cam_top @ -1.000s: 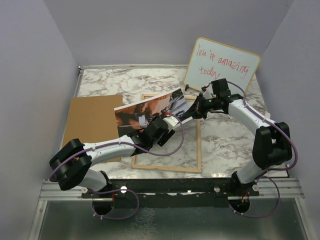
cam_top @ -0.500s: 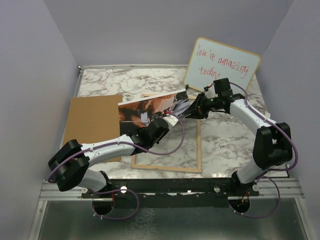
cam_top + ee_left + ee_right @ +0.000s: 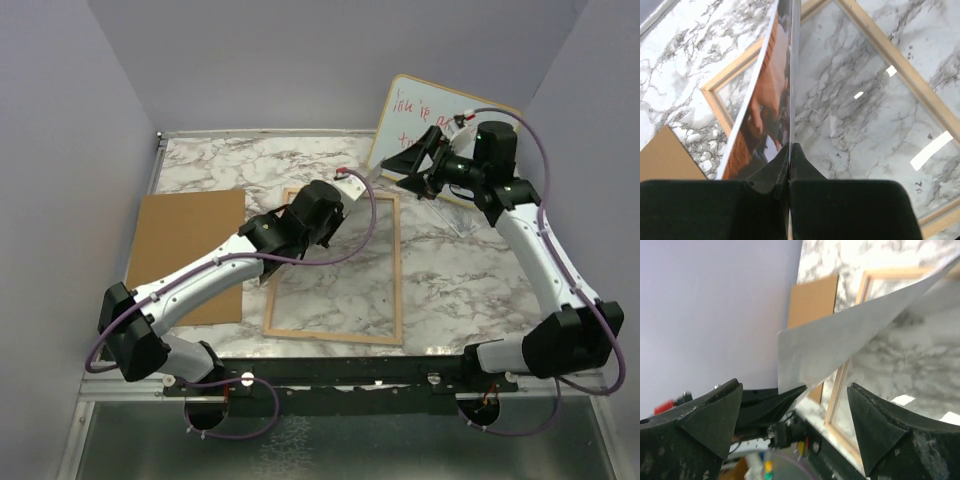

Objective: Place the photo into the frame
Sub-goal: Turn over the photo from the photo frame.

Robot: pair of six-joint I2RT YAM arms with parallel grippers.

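My left gripper (image 3: 790, 145) is shut on the bottom edge of the photo (image 3: 770, 85), which stands nearly on edge above the frame (image 3: 900, 65). The print's orange-brown picture side faces left. In the right wrist view the photo (image 3: 840, 340) shows its plain white back, pinched by the left gripper's dark fingers (image 3: 770, 402). The light-wood frame (image 3: 330, 335) lies flat on the marble table with its clear pane up. From above, the left gripper (image 3: 345, 188) is over the frame's far end. My right gripper (image 3: 405, 168) hangs open just right of it, holding nothing. The photo is hard to make out from above.
A plain brown backing board (image 3: 190, 250) lies flat to the left of the frame. A wood-rimmed whiteboard (image 3: 400, 110) with red writing leans at the back right, partly behind the right arm. Grey walls close in on three sides.
The left gripper closed on the photo and carried it toward the frame's far end, turning it on edge. The right gripper let go, opened wide and drew back up toward the whiteboard.
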